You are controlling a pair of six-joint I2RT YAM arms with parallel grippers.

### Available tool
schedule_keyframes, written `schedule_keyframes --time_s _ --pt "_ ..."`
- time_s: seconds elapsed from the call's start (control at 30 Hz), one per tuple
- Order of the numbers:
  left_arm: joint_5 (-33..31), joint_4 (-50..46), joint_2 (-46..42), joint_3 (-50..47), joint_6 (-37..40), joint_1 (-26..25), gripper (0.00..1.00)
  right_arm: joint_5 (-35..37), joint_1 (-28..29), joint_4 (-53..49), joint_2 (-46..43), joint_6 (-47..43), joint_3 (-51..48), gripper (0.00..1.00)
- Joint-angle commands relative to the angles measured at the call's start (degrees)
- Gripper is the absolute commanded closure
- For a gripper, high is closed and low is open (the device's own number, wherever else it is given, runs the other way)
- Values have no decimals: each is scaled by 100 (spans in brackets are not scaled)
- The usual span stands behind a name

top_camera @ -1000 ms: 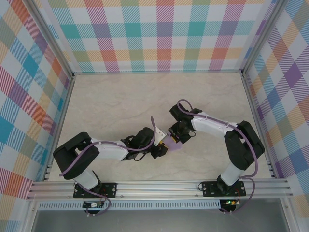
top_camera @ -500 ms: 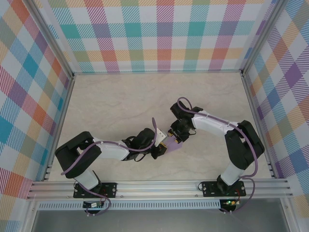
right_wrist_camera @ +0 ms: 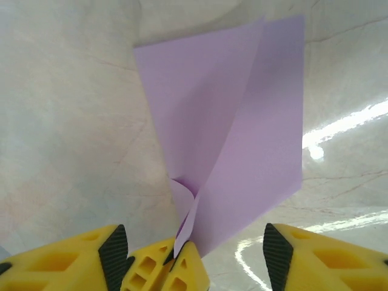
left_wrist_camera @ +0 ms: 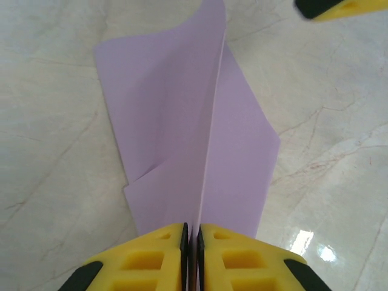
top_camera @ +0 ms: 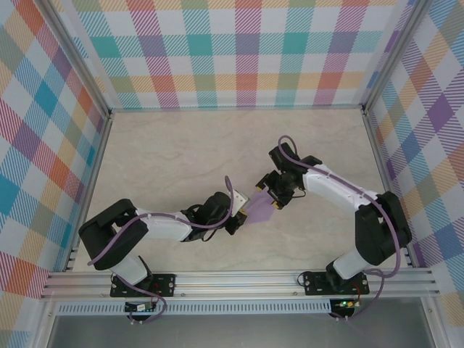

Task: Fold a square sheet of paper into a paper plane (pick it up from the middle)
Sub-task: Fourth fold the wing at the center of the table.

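No writing, label, brand, number or sign is legible on anything here.

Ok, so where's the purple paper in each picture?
Top external: the purple paper is just below the middle, between the left gripper and the right gripper.
Left wrist: the paper is in the middle, pinched at the bottom by the left gripper.
Right wrist: the paper is in the middle and to the right.
Shared landmark: the pale marbled table under it.
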Motion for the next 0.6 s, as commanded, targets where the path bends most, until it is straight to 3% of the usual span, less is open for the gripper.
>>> schedule_keyframes --time_s 0.0,0.13,0.37,0.57 --pt "-434 65 -83 123 137 31 86 252 -56 -172 -282 -514 60 29" --pt "-470 345 -6 91 -144 25 86 116 -75 258 -500 -816 -269 23" --pt "169 550 185 -99 -960 -2 85 -595 -70 1469 -785 -1085 -1105 21" --pt "629 502 384 -9 -1069 -5 85 -945 -70 1864 -781 -1349 -1364 22"
